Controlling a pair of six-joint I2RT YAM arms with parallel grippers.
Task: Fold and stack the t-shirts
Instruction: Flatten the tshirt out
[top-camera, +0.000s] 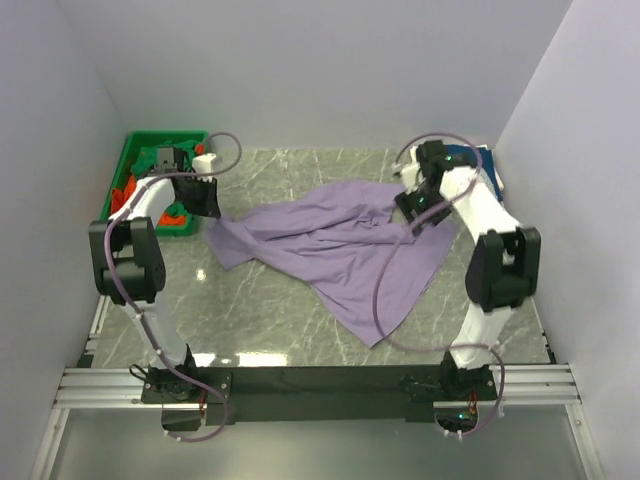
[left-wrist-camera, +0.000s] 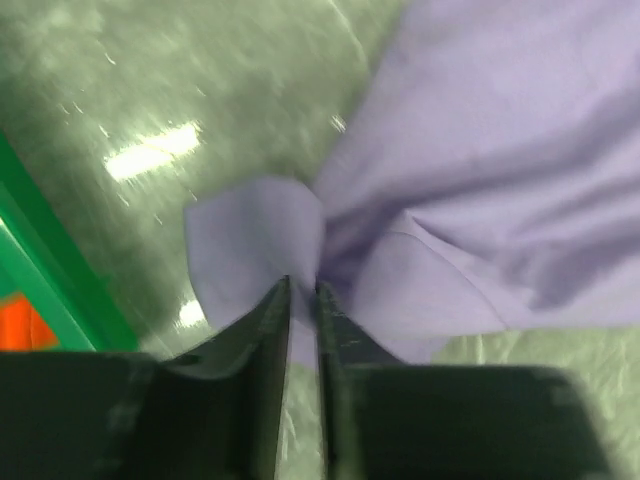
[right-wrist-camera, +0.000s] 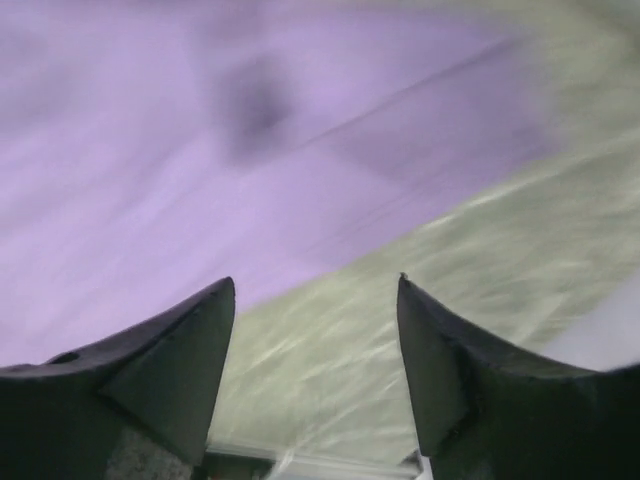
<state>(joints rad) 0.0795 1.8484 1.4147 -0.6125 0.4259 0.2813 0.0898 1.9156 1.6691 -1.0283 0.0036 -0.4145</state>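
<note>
The left claw (left-wrist-camera: 303, 288) is almost closed, pinching a corner of the lavender t-shirt (left-wrist-camera: 480, 180), which spreads ahead and to its right. The right claw (right-wrist-camera: 315, 280) gapes wide and holds nothing, with the shirt ahead-left and the worktop (right-wrist-camera: 480, 260) beneath.

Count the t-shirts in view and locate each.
4: a lavender t-shirt spread mid-table, a navy t-shirt behind the right arm, an orange-red t-shirt and a green one in the green bin. More may be hidden there.

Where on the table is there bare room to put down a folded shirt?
Bare: the near-left table, in front of the purple shirt; also the far strip behind the shirt, right of the bin. Crowded: the middle and right, covered by the shirt.
</note>
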